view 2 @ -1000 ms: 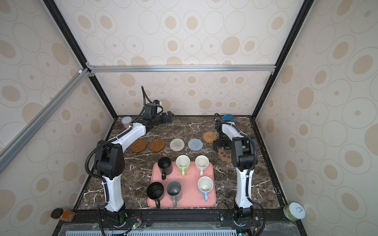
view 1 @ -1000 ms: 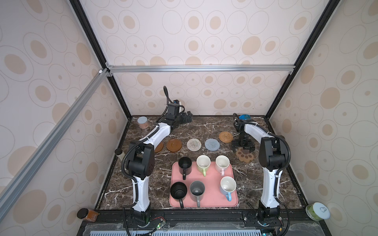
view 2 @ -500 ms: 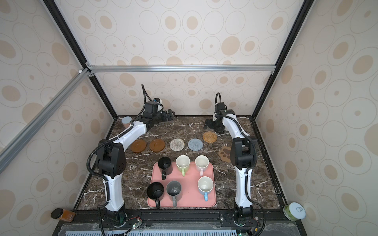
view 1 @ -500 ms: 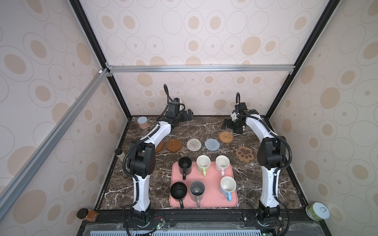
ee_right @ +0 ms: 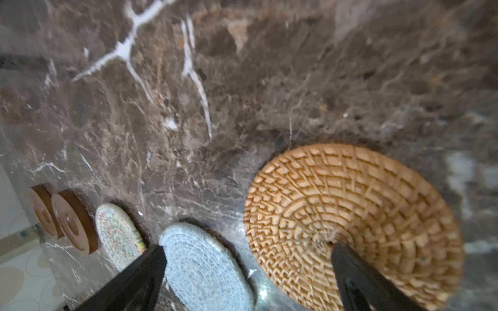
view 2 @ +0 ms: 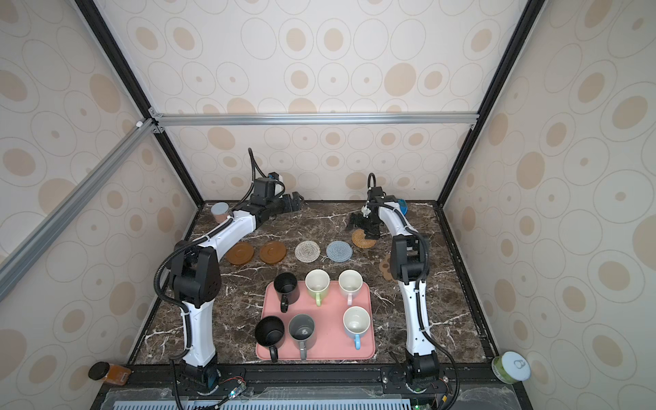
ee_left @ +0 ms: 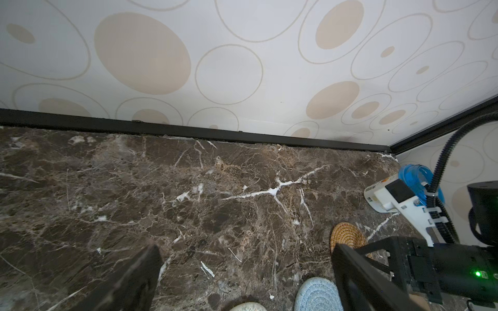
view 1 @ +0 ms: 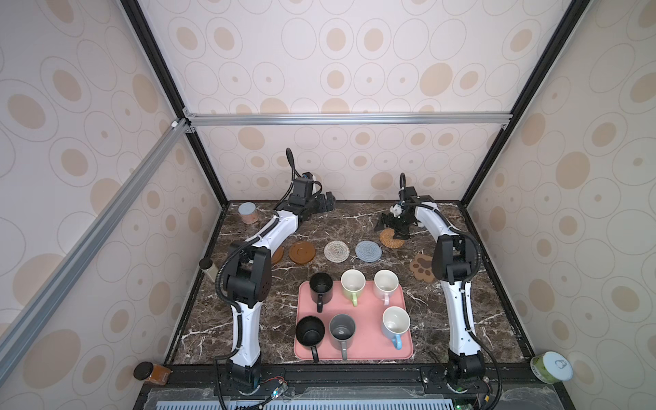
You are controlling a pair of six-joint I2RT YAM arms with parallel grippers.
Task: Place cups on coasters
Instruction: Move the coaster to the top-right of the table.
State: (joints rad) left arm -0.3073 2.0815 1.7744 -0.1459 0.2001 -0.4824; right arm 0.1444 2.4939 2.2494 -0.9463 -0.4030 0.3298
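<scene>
Cups all stand upright on the pink tray (view 1: 369,316), none of them on a coaster. Along the tray's far edge, counting from its left end, we see a black mug (view 1: 320,285), a light green mug (view 1: 353,283) and a white-pink mug (view 1: 386,283). Along its near edge are a second black mug (view 1: 310,331), a grey mug (view 1: 342,332) and a white mug with a light blue outside (view 1: 395,322). (Every handle points toward the tray's near edge.)

Beyond the tray's far edge the coasters lie flat in a row on the marble table (view 1: 355,220). A brown wooden disc (view 2: 272,252) has a second wooden disc (view 2: 240,253) further out past the tray's left side. Next come a whitish woven coaster (view 1: 336,251) and a blue-grey woven coaster (view 1: 368,251), with a tan rattan coaster (view 1: 390,242) set farther back from the tray. A brown paw-shaped coaster (view 1: 422,267) lies off the tray's far right corner, beside the right arm.

The right gripper (view 1: 391,229) hangs over the rattan coaster, its jaws spread wide with nothing between them. In the right wrist view one fingertip (ee_right: 350,269) lies over the rattan weave; we cannot tell whether it touches. The left gripper (view 1: 326,202) hangs above bare marble, farther from the tray than any coaster, with its jaws likewise spread and empty. A small pinkish can (view 1: 247,212) stands far beyond the tray's left corner.
</scene>
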